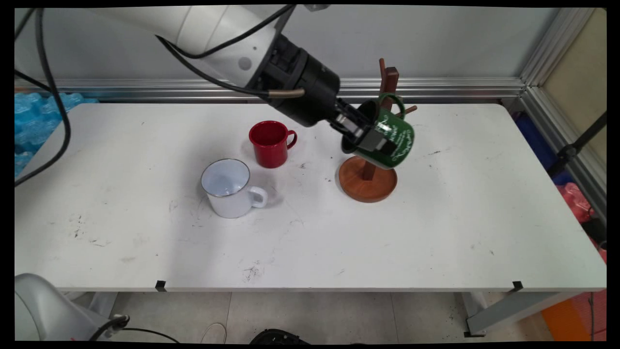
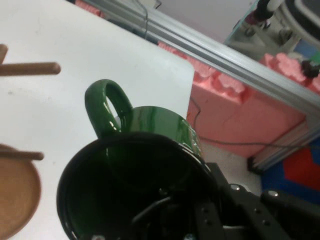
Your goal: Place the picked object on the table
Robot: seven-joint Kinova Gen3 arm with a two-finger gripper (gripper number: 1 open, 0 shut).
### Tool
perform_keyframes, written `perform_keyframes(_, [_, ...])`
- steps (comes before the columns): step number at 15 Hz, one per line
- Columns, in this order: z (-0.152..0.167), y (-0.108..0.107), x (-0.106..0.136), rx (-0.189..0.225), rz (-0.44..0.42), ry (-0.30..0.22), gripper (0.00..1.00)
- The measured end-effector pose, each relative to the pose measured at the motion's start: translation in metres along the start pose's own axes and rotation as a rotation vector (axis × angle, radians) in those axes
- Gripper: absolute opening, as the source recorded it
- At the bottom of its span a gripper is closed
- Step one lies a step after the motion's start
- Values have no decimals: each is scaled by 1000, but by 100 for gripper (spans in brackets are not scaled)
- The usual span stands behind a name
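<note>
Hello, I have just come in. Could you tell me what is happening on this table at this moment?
The white arm's end effector holds a green mug by its rim, tilted and lifted off the white table. The mug is right beside the wooden mug stand, with its handle near the stand's pegs but, as far as the hand view shows, not on one. A red mug and a white mug stand upright on the table to the left.
</note>
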Motion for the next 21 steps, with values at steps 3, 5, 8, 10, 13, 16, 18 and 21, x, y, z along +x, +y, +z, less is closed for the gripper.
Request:
perform_keyframes(3, [-8,4,-2,28,27,-28,0])
perform_keyframes(5, [-16,9,-4,60,52,-61,0])
perform_keyframes(8, [-23,15,-7,95,82,-101,0])
perform_keyframes(10, [-25,18,-9,117,101,-127,0])
perform_keyframes(13, [-28,25,-12,174,138,-185,0])
perform_keyframes(16, [-28,30,-14,233,166,-246,0])
perform_keyframes(18, [-26,33,-16,269,179,-287,0])
perform_keyframes(21, [-21,37,-22,313,189,-354,0])
